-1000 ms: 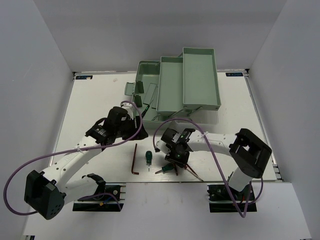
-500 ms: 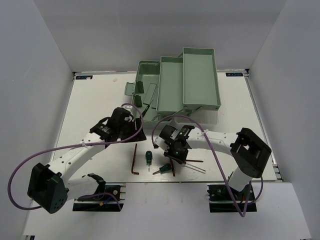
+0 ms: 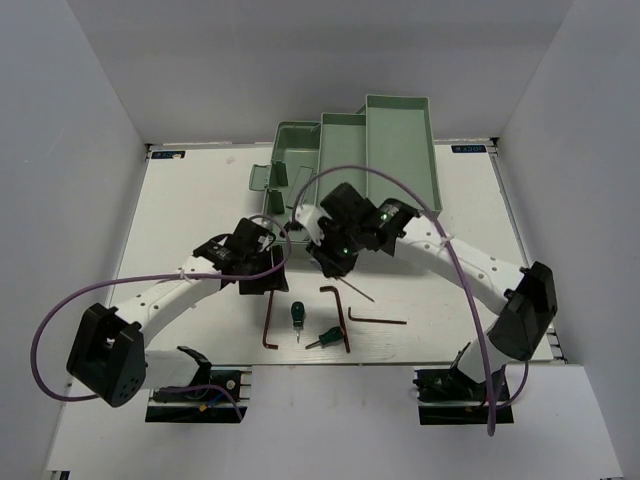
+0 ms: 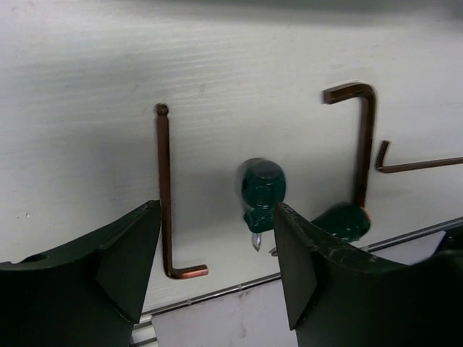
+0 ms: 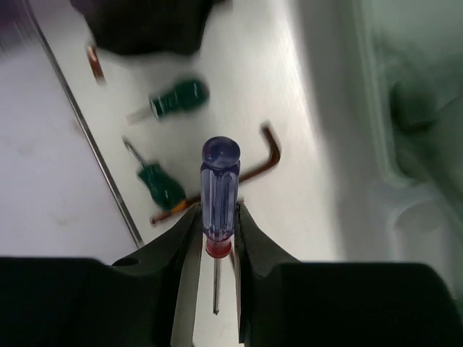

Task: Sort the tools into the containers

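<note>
My right gripper is shut on the blue-handled precision screwdriver and holds it above the table, in front of the sage-green toolbox; in the top view this gripper is mid-table. My left gripper is open and empty, hovering over the tools near the table's front edge; it also shows in the top view. Below it lie three reddish-brown hex keys and two green-handled screwdrivers. The second thin screwdriver is not clearly visible.
The toolbox's trays stand open at the back of the table, with small side compartments on its left. A metal rail runs along the table's front edge. White walls enclose the table on both sides.
My right gripper has risen from the front of the table with the blue screwdriver and moved back toward the toolbox. My left gripper has moved down, toward the tools.
</note>
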`<state>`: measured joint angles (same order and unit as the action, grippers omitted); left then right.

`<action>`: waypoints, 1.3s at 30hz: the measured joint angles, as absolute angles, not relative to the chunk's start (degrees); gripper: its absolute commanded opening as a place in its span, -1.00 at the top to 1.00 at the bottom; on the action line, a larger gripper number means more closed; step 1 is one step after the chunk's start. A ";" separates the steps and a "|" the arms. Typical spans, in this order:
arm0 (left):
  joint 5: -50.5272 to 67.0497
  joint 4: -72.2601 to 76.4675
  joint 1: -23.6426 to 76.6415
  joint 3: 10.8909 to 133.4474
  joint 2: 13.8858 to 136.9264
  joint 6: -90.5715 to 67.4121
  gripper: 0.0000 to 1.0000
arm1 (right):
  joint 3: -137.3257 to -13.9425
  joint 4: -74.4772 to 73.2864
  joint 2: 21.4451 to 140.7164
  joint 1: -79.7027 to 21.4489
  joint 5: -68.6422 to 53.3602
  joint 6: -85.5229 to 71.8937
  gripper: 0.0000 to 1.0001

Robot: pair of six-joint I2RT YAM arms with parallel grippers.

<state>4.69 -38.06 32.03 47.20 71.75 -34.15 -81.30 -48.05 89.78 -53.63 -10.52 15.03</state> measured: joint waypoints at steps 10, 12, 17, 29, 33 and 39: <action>2.13 -42.19 31.99 47.11 73.80 -35.46 -0.43 | -107.92 -42.83 102.83 -47.88 -21.15 3.95 1.00; 2.13 -41.98 31.99 46.52 73.60 -36.05 -0.43 | -111.02 -39.70 105.97 -46.70 -20.51 0.62 1.00; 2.13 -41.60 31.99 44.21 73.17 -37.19 -0.43 | -112.97 -30.24 112.31 -43.62 -16.12 -7.25 1.00; 2.15 -39.40 32.03 43.53 74.98 -38.02 -0.29 | -116.57 -22.98 124.68 -39.57 -7.22 -10.13 -0.21; 2.02 -39.18 32.05 43.53 78.30 -38.04 -0.16 | -116.57 -21.61 124.16 -38.50 -9.76 -10.13 -0.24; 1.72 -38.68 32.05 43.51 82.41 -38.19 0.05 | -113.56 -20.84 117.60 -36.42 -16.25 -12.95 -0.21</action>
